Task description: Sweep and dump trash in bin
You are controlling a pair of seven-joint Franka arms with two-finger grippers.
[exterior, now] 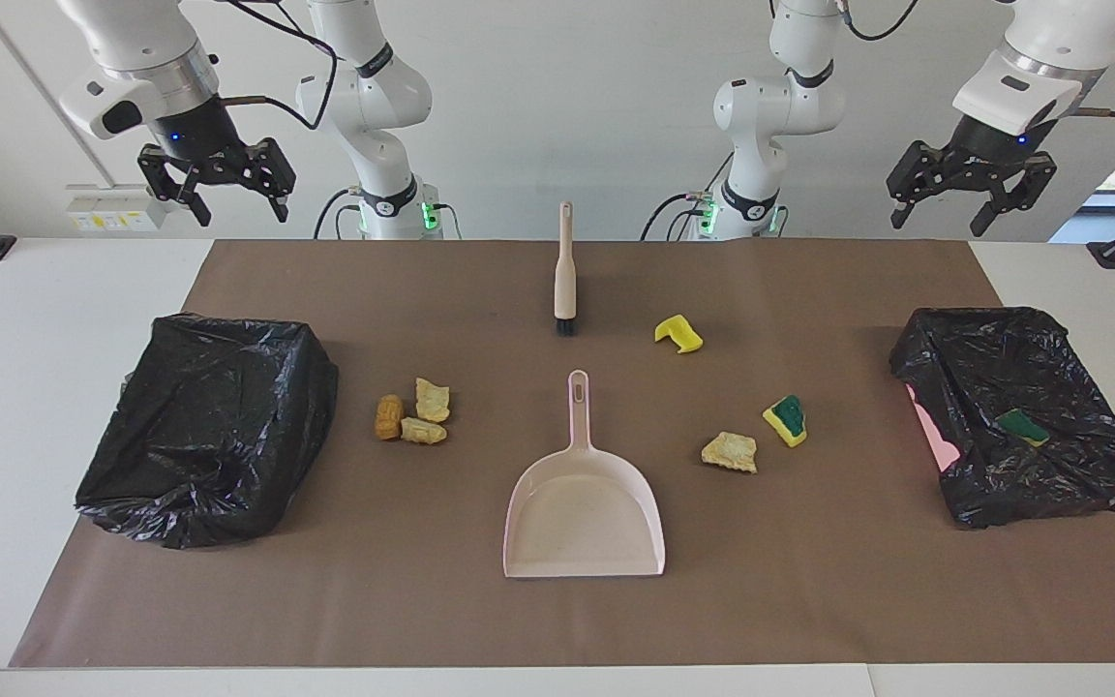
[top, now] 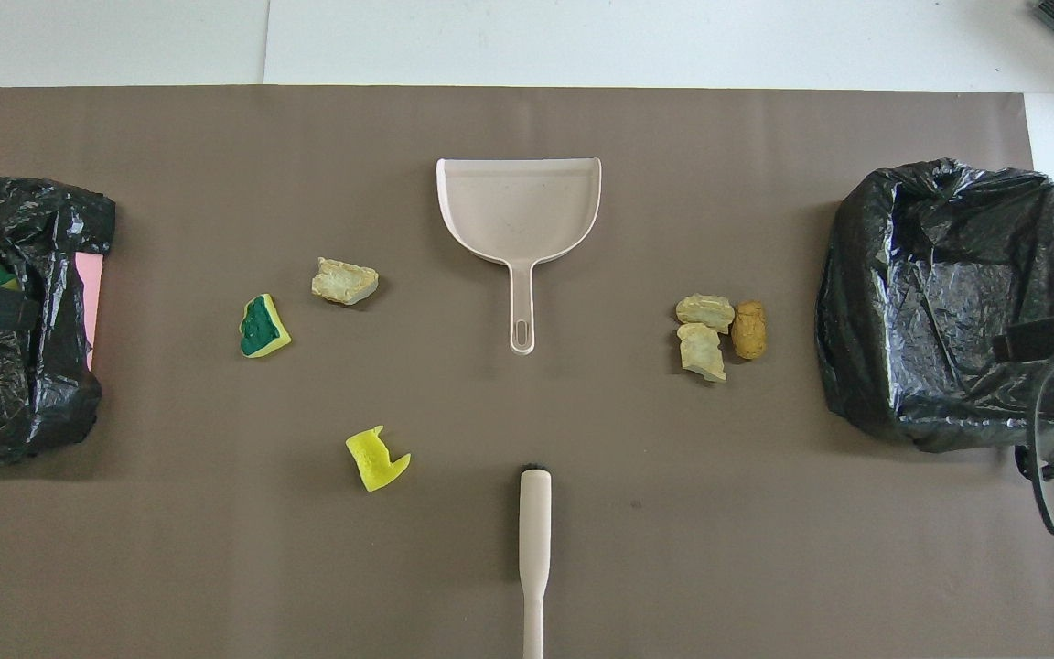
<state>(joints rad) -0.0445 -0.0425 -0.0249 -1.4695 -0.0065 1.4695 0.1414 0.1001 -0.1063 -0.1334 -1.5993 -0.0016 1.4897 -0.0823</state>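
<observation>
We have not begun: the left gripper (exterior: 966, 201) and right gripper (exterior: 219, 184) hang spread and empty. Trash (top: 721, 333) lies at three o'clock of the dustpan (top: 520, 206); next we would grasp the brush (top: 534, 540).

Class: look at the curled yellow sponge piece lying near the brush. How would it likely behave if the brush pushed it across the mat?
The yellow sponge piece looks porous, so probably light and easily pushed. Its curled, uneven shape suggests it may tumble or bounce rather than slide straight. It likely squashes rather than breaks against the brush bristles.
</observation>
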